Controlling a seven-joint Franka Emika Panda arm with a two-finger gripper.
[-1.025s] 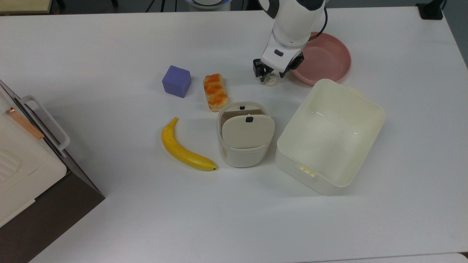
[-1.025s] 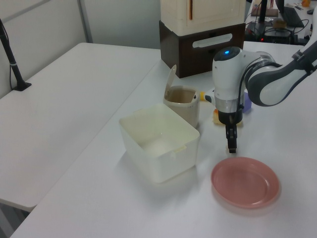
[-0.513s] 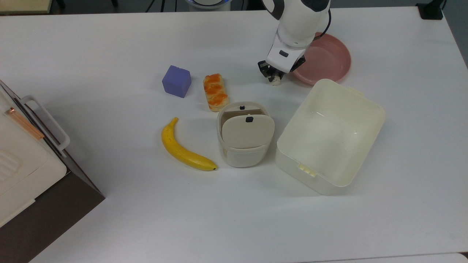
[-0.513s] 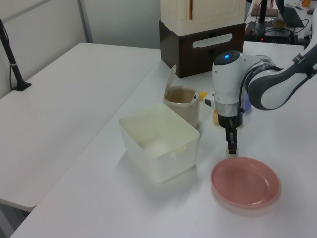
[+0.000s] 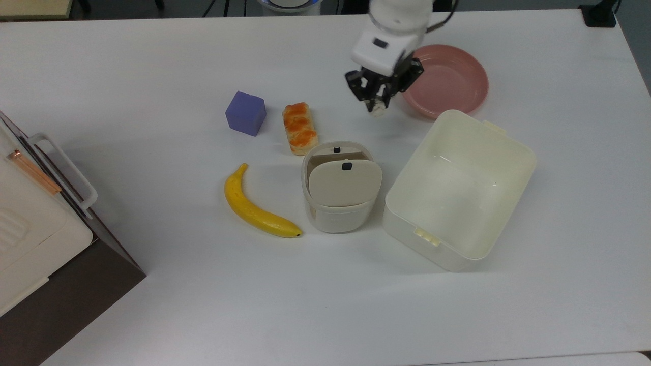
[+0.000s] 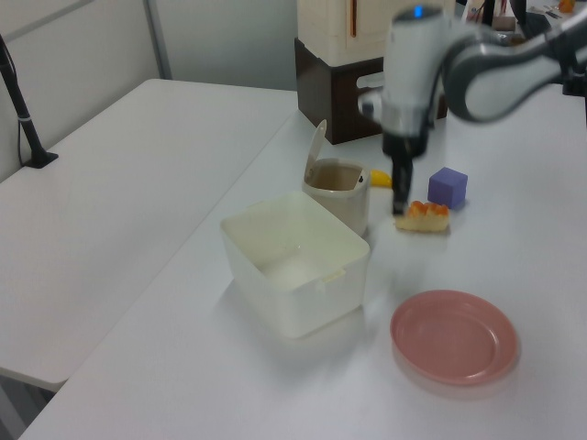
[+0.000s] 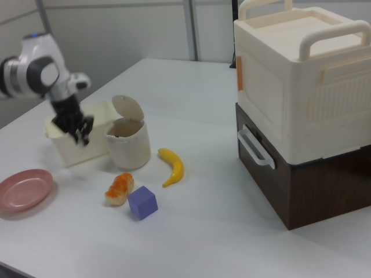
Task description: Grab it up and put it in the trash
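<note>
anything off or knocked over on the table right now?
Nothing stands out. The bin is upright with its lid tipped open, the tub sits flat, nothing spilled. The gripper holds the paper ball above the table.

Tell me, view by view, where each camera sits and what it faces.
Top view: overhead, looking down on the table; gripper shut on the paper ball.
Left view: at the pink plate end, facing the stacked cabinet; forearm and wrist show.
Right view: by the cabinet, facing back; arm and gripper show.
All share the trash bin, tub and banana.
</note>
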